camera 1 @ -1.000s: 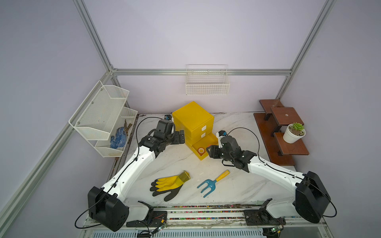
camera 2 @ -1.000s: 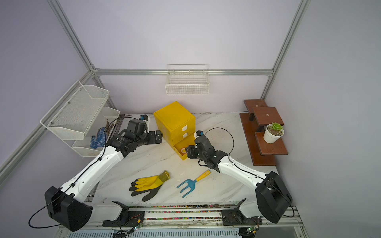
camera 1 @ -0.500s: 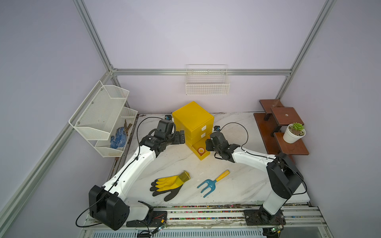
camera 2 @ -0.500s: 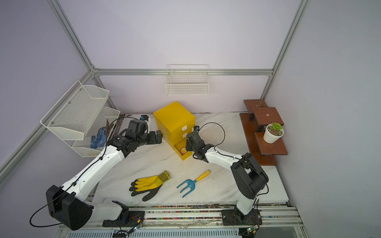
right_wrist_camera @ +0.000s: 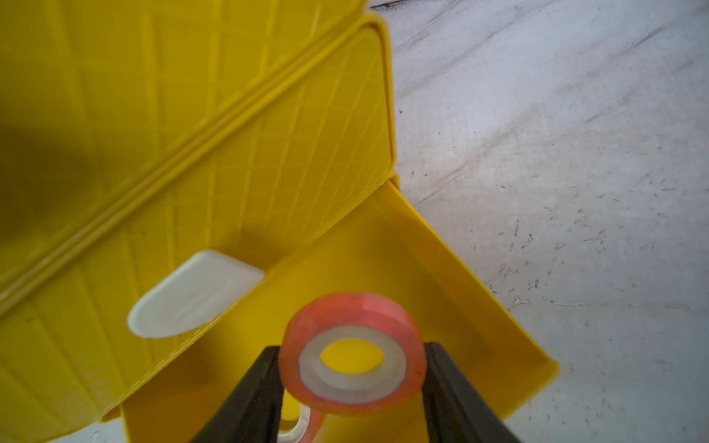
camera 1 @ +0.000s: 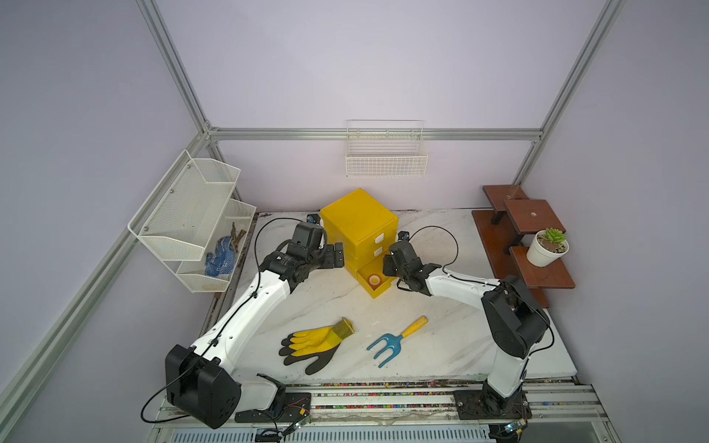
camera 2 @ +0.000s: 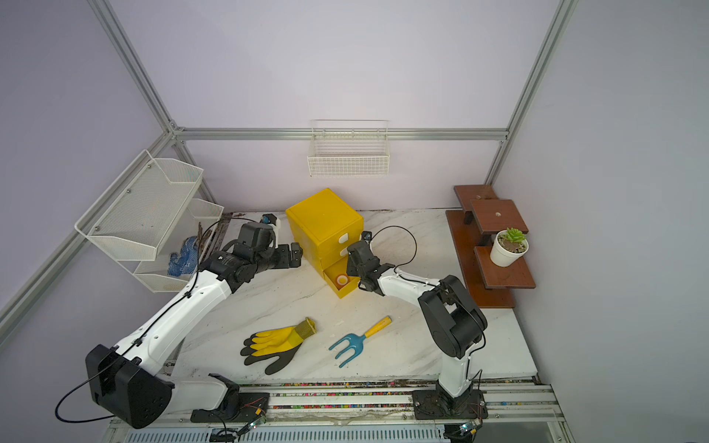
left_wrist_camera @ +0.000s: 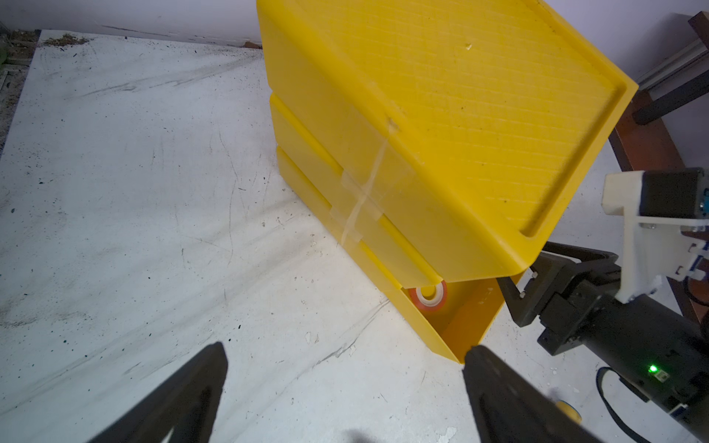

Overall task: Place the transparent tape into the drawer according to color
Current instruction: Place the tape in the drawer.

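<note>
Our right gripper [right_wrist_camera: 351, 370] clenches the red-orange see-through tape roll [right_wrist_camera: 383, 312] directly over the pulled-out lowest yellow plastic drawer [right_wrist_camera: 475, 303], while our left gripper [left_wrist_camera: 345, 347] gapes empty.

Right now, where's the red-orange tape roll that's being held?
Right wrist view: the red-orange tape roll sits pinched in the right hand, over the open bottom drawer, near a white tab handle.
</note>
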Controlling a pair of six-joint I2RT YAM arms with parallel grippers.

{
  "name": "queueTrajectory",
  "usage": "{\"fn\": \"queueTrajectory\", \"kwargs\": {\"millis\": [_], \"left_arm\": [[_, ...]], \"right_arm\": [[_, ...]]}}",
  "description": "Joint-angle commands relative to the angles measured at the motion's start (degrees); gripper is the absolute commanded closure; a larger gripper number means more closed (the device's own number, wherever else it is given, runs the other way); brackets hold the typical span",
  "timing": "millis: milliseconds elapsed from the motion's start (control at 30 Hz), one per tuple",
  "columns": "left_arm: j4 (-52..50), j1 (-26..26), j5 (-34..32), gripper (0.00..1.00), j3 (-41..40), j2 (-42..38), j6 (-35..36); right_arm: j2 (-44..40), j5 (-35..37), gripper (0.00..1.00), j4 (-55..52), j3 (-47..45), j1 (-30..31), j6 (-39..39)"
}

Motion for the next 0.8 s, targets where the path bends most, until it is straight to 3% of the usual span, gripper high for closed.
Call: {"fn": "queueTrajectory", "kwargs": {"millis": [0, 567, 767], "left_arm": [[1.4, 0.4, -0.4, 0.0, -0.3, 0.1, 0.6], [1.4, 0.4, 0.1, 0.0, -0.2, 0.7, 0.8], [1.4, 0.4, -0.9, 0.0, -0.2, 0.3, 1.5]], "right_arm": [[1.0, 0.3, 0.43, 1.1, 1.3, -0.5, 1.2], [-2.0, -2.6, 0.35, -0.2, 1.4, -0.7, 2.6], [-7.4, -3.4, 0.36, -0.2, -2.5, -0.8, 3.4]]}}
